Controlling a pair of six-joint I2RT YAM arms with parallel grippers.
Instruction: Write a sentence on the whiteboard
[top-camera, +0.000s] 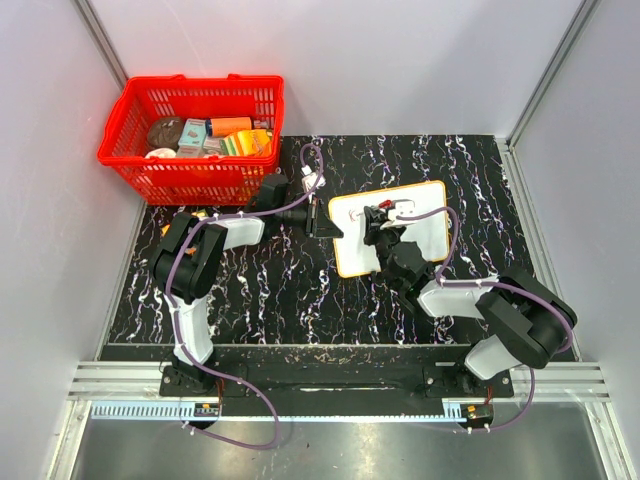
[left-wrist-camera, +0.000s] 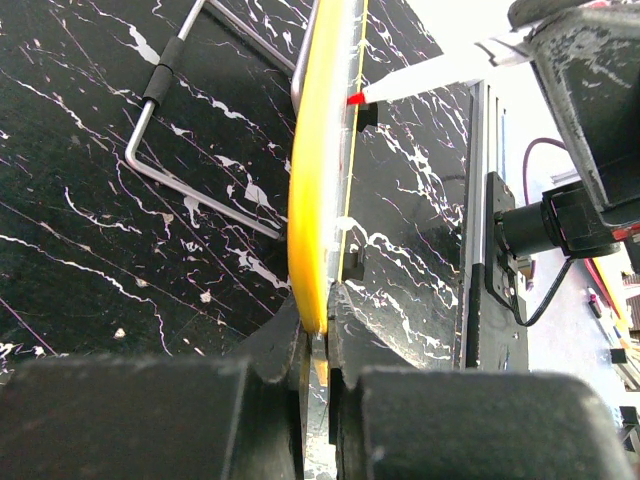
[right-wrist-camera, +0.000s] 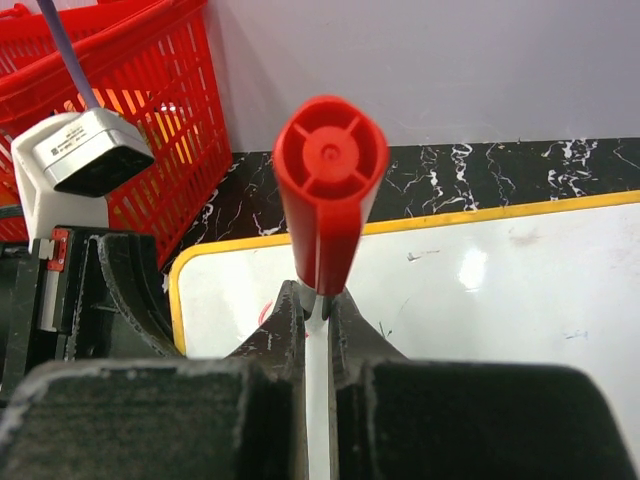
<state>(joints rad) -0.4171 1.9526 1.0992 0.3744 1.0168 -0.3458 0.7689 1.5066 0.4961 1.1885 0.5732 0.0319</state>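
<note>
While the left tool (left-wrist-camera: 318, 340) pinches the left rim of the whiteboard (top-camera: 352, 256) and steadies it, the right tool (right-wrist-camera: 318, 310) is closed narrowly around a red-ended marker (right-wrist-camera: 330, 190) that stands steeply over the board. The whiteboard sits near the middle of the dark marbled counter (top-camera: 260, 290), its long axis running left to right and slightly skewed. The marker's red tip (left-wrist-camera: 356, 98) appears to meet the white surface in the board's upper left part, near the clamped edge. The right arm does the writing and reaches in from the near right. Only some curved red strokes show on the board, so the sentence seems barely begun. Open white room stretches rightward from the tip to the yellow rim. A red basket (top-camera: 190, 180) sits well apart at the counter's far left corner.
</note>
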